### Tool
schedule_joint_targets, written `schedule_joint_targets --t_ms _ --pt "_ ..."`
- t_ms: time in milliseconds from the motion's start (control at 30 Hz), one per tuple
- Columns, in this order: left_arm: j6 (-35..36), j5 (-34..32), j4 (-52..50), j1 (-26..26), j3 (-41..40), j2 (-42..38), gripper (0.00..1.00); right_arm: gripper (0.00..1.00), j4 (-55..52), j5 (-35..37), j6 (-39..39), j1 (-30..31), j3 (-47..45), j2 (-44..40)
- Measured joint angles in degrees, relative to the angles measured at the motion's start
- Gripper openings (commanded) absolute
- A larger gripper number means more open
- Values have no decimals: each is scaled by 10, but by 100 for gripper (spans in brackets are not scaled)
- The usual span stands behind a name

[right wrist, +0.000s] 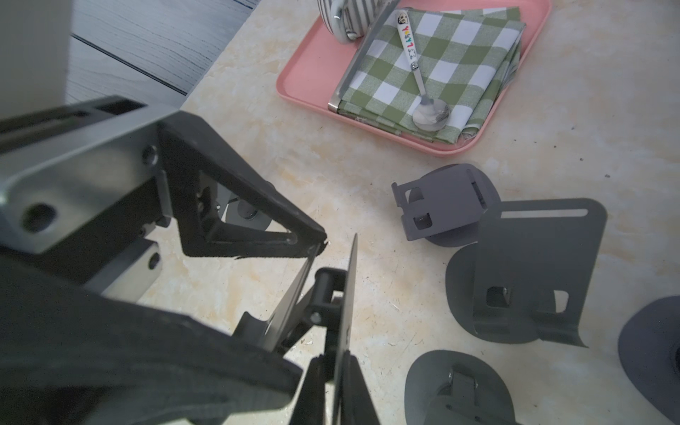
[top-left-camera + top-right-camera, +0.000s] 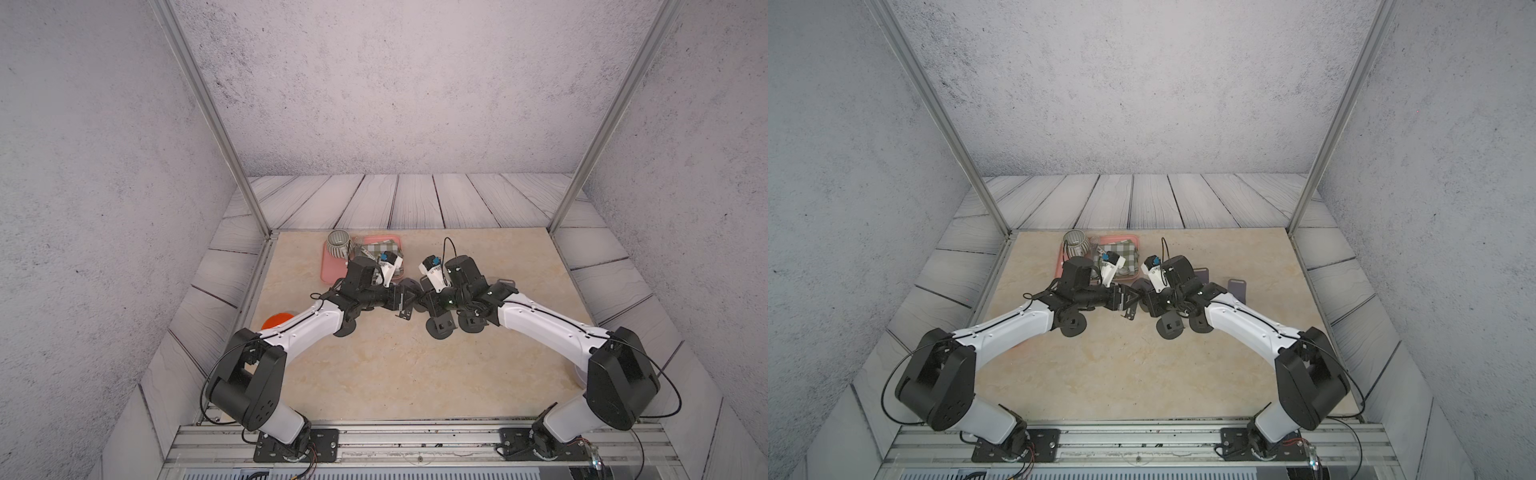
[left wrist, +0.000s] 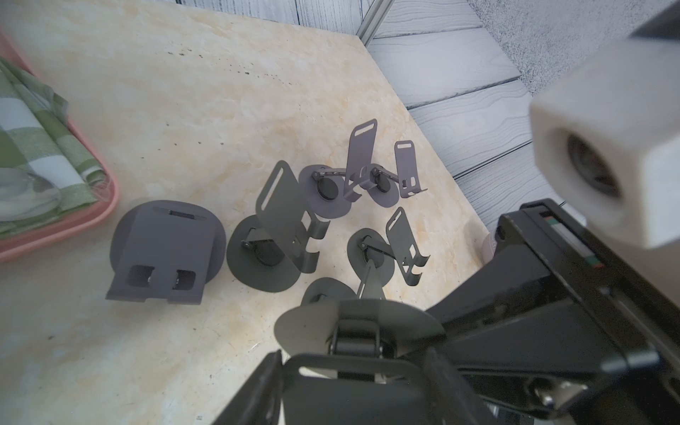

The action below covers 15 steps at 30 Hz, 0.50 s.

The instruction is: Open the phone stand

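Our right end effector (image 1: 336, 368) pinches the phone stand (image 3: 312, 323); whether our left end effector (image 3: 357, 371) grips it, we cannot tell.

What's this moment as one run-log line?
task: open dark grey metal phone stand | right tool: shut on stand | left tool: jaws straddle it, grip unclear

Both top views look down from high above the front edge toward the back wall, far enough off to take in the whole desk (image 2: 395, 374) and both arms. The left wrist view sits close behind the left end effector (image 3: 353, 371) and slants down toward the desk's far right corner. The right wrist view sits close behind the right end effector (image 1: 331, 375) and faces the far left. Both wrist views share the raised phone stand (image 3: 305, 327) and the pink tray (image 1: 303, 79).
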Motion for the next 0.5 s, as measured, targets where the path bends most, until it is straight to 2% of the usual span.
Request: schedule_joint_targets --t_ms 500 --pt "11 -43 -29 1 -18 -67 42 0 -1 7 0 13 22 -1"
